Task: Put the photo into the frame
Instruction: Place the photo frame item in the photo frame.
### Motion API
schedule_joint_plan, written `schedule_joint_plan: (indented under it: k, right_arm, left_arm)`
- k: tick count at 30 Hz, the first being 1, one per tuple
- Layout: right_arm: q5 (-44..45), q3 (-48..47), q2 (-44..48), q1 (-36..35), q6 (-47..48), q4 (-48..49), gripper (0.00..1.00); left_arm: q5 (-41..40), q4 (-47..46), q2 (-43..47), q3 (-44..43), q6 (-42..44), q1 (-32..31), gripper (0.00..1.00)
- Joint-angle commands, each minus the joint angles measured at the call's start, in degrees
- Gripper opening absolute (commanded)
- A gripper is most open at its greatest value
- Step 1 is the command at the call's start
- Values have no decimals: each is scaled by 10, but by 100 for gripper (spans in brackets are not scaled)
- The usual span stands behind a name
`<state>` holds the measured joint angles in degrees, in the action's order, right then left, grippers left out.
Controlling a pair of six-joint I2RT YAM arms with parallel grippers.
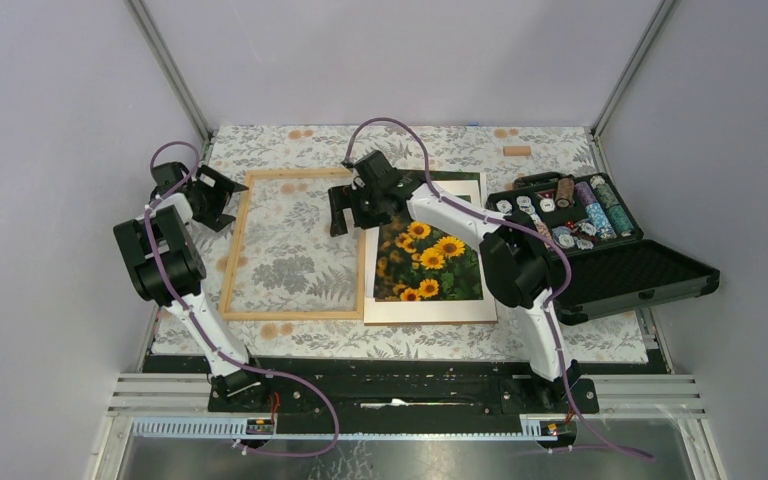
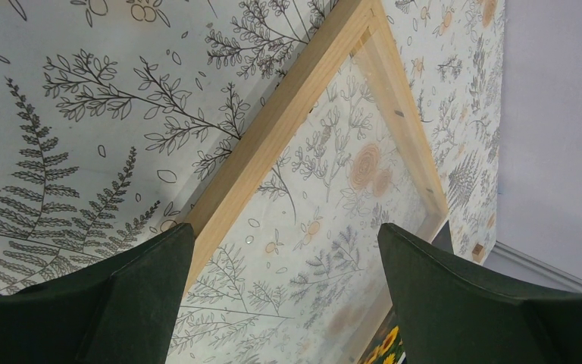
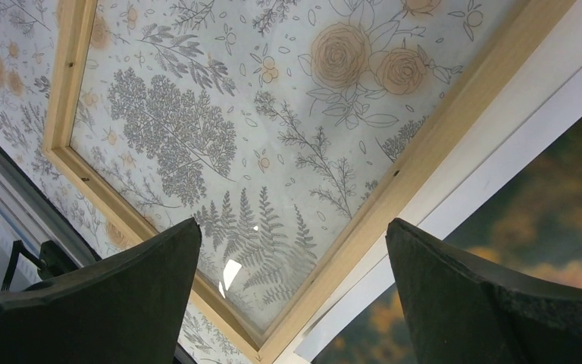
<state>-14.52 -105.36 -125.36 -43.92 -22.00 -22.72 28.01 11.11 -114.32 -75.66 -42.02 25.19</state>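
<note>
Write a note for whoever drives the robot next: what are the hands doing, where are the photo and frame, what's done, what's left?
Left gripper: open, empty, over the frame at its far left corner.
Right gripper: open, empty, over the frame's right rail, next to the photo.
Frame: lies flat, nothing in it.
Photo: lies flat just right of the frame, with a white mat around it.
Done: nothing yet.
Left: pick up the photo and lay it in the frame.

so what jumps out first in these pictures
The bright sunflower photo on its white mat, right of centre, draws the eye first. Beside it lies the empty wooden frame, left gripper and right gripper open near its far corners. A black case of poker chips sits far right.
</note>
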Motion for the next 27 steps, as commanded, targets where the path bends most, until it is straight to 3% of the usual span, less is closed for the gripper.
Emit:
schedule_joint_plan:
  k: [1,5,15,27]
  right_arm:
    - [16,17,40,1,13,45,100]
    - [-9,26,12,12,-13,90,98]
    - [-7,13,-29,20,-25,100,89]
    - [-12,0,-63,34,-36,104,87]
  left_arm:
    - [2,-5,35,-5,0,-4,96]
    - [-1,-4,30,-6,2,-3,96]
    - [-8,-4,28,-8,7,5,98]
    - [-7,-4,14,-5,2,6,98]
